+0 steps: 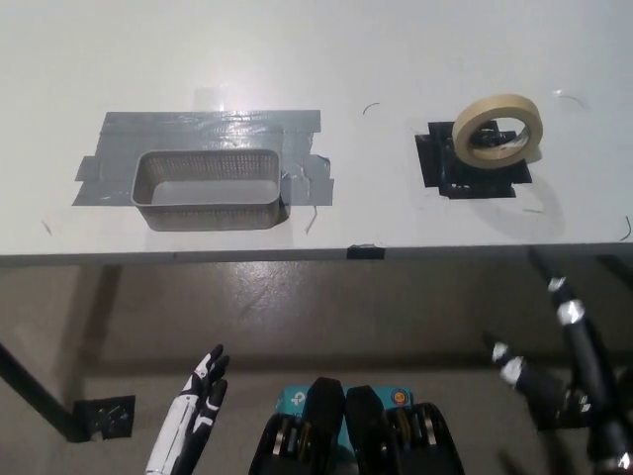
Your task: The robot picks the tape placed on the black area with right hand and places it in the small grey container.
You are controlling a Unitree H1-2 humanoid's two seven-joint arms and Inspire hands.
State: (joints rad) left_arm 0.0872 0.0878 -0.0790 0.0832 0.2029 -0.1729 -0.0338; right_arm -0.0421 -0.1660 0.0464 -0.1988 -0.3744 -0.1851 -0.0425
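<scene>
**Tape roll on its black patch, both hands below the table edge**

A roll of beige tape [497, 132] stands tilted on edge on the black area [473, 170], towards the right side of the white table [297, 49] and near its front edge. The small grey container [210, 189], a mesh basket, sits on a grey taped patch [208, 134] towards the left side, well apart from the tape. The black right hand [554, 346] hangs below the front edge at right, fingers spread, holding nothing. The white left hand [203, 391] rests low at left, fingers extended and slightly apart.
</scene>
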